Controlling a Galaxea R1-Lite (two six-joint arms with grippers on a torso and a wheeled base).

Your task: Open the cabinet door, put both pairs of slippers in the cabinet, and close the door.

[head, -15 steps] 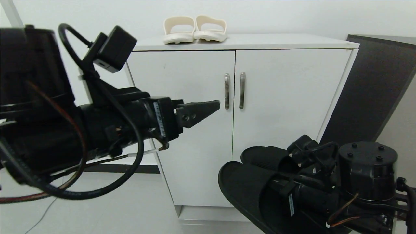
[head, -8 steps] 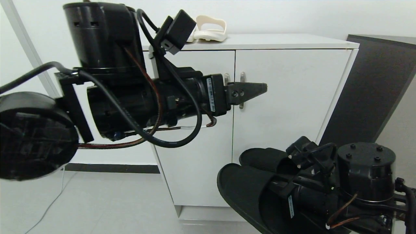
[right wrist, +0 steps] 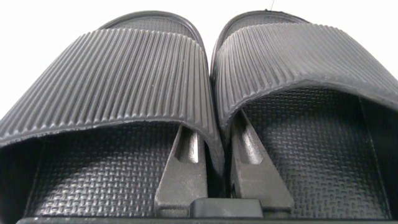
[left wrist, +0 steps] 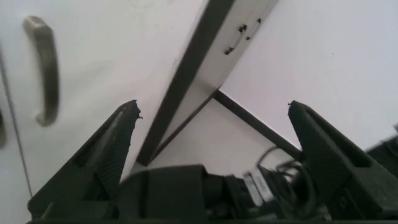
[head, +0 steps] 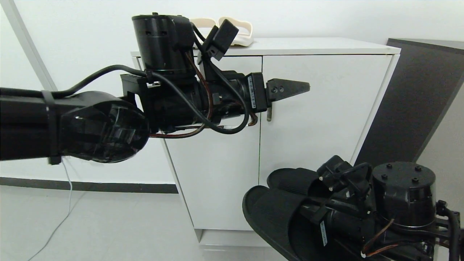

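The pair of black ribbed slippers (right wrist: 149, 81) hangs by its touching inner strap edges, pinched between the closed fingers (right wrist: 186, 155) of the right gripper (right wrist: 214, 140), in front of the shut white two-door cabinet (head: 326, 108). The left wrist view shows the left gripper (left wrist: 212, 106) with fingers spread wide and a metal bar handle (left wrist: 42, 68) just outside one. The head view adds the cream slippers (head: 243, 34) on the cabinet top, above those fingers.

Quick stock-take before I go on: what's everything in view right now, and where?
cabinet: one, white, straight ahead, both doors shut
door handle: one showing clearly, metal, by the doors' meeting edge
cream slippers: one pair, cream, on the cabinet top, partly behind the left arm
black slippers: one pair, black, held low before the right door
panel: one, dark grey, right of the cabinet
left gripper: black, open, level with the handle
right gripper: black, shut on the black slippers' straps
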